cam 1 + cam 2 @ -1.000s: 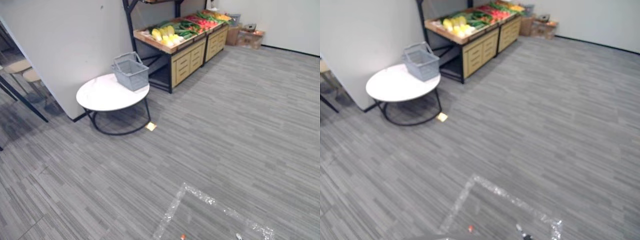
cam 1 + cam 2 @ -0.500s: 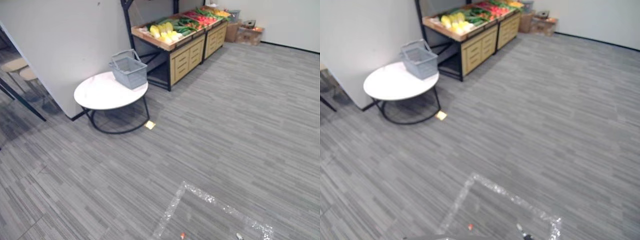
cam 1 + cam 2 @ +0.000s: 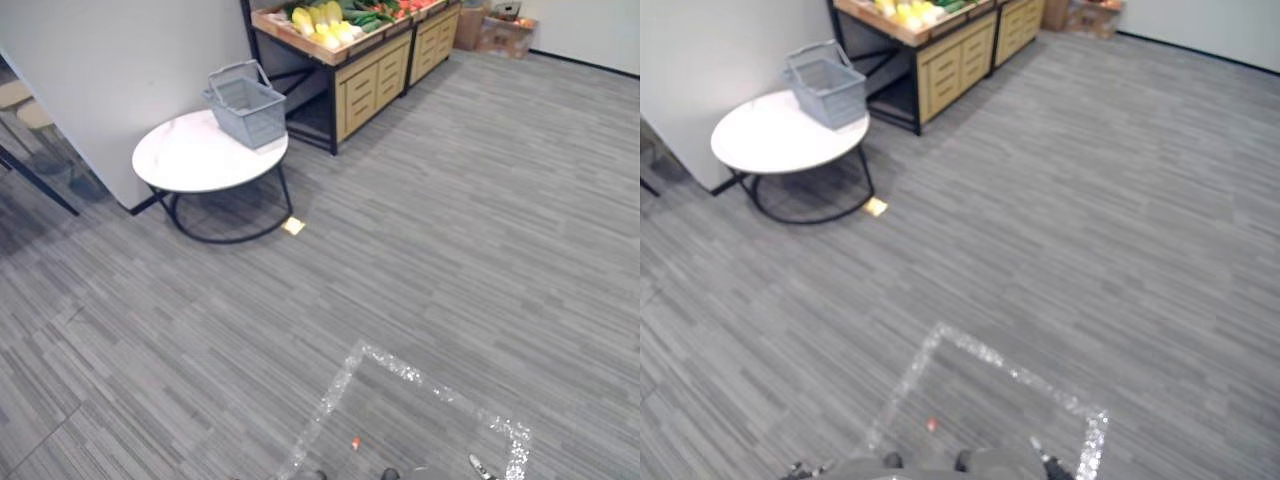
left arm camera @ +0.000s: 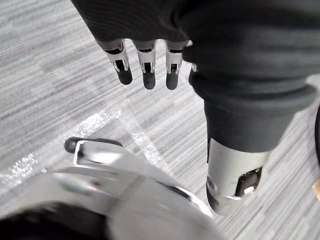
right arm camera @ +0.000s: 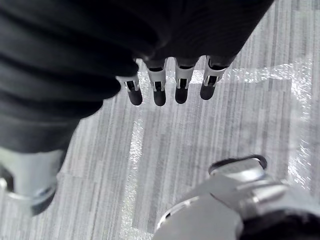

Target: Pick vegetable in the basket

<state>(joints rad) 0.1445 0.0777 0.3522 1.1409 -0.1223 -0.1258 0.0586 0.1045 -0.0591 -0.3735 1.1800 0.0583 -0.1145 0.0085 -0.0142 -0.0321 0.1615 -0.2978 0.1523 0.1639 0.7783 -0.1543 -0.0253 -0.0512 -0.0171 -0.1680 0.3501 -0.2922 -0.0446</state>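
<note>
A grey wire basket (image 3: 245,102) with a raised handle stands on the far edge of a round white table (image 3: 190,160) at the upper left. Behind it a wooden produce stand (image 3: 335,30) holds yellow, green and red vegetables (image 3: 322,15). My left hand (image 4: 145,60) hangs over the floor with straight fingers and holds nothing. My right hand (image 5: 170,82) hangs the same way, fingers straight and empty. Both hands are far from the basket and the vegetables.
A white partition wall (image 3: 110,60) stands behind the table. A small yellow tag (image 3: 293,226) lies on the grey floor by the table's black legs. A silver tape square (image 3: 400,400) marks the floor near me. Cardboard boxes (image 3: 503,30) sit far back right.
The whole picture has shifted: the table, basket and stand now sit higher and further left, so the camera has tilted down and moved. Nothing in the scene has moved.
</note>
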